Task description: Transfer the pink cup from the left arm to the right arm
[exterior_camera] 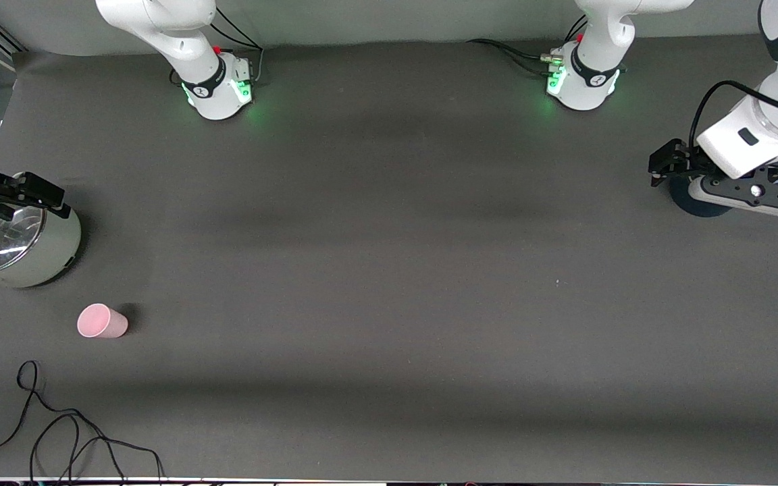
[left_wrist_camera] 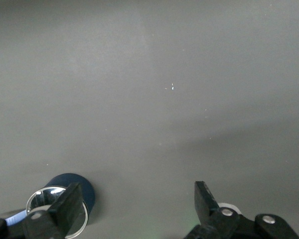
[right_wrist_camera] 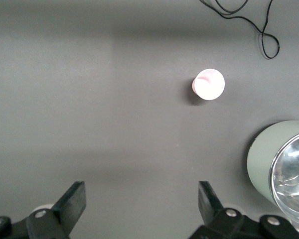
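The small pale pink tapered plastic cup [exterior_camera: 102,321] stands upright on the dark grey table [exterior_camera: 389,270], well apart from both pairs of fingers and nearer to the front camera than the pale green metal pot with a glass lid [exterior_camera: 21,246]. The right gripper [right_wrist_camera: 142,201] hangs beside that pot, fingers spread wide and empty. The left gripper [left_wrist_camera: 137,204] hovers at the left arm's end of the table over a dark blue round pot [left_wrist_camera: 70,191], fingers wide apart, holding nothing

Clock: you read twelve as pointing at the robots' bases.
Small pale pink plastic cup [exterior_camera: 102,321]: you find it upright on the table [exterior_camera: 389,270], toward the right arm's end.
Pale green metal pot with glass lid [exterior_camera: 24,246]: at the cup's 11 o'clock, near it.
Thin black cable [exterior_camera: 58,432]: at the cup's 7 o'clock.
Right gripper [exterior_camera: 43,196]: up by the pot's rim.
Left gripper [exterior_camera: 662,165]: up beside the dark blue round dish [exterior_camera: 699,202], at the left arm's end.
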### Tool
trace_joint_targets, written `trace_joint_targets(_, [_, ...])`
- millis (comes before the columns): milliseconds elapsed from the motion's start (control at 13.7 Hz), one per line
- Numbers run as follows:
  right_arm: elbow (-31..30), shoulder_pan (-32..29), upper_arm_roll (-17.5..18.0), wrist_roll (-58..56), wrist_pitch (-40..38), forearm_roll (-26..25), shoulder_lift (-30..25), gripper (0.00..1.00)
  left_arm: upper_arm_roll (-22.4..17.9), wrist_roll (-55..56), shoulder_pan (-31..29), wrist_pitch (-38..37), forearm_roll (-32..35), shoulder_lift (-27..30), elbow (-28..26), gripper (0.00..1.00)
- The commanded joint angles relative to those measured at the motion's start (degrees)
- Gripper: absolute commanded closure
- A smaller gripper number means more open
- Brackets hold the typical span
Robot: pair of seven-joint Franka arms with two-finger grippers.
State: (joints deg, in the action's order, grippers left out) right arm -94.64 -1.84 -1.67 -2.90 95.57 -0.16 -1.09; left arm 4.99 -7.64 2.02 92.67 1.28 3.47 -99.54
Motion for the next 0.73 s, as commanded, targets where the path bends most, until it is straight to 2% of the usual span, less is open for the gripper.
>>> trace_joint_targets(0, [2.18, 0.69, -0.09, 2.02, -1.35, -0.98, 0.3, 0.0, 0.99, 1.23, -0.79, -1.0, 0.12, 0.05, -0.04, 0.0])
trace_joint_targets(659, [2.0, 0.61, -0.44, 4.74, -5.21, -0.1, 0.56, 0.0, -0.33, 0.35, -1.31, -0.82, 0.3, -1.01, -0.04, 0.0])
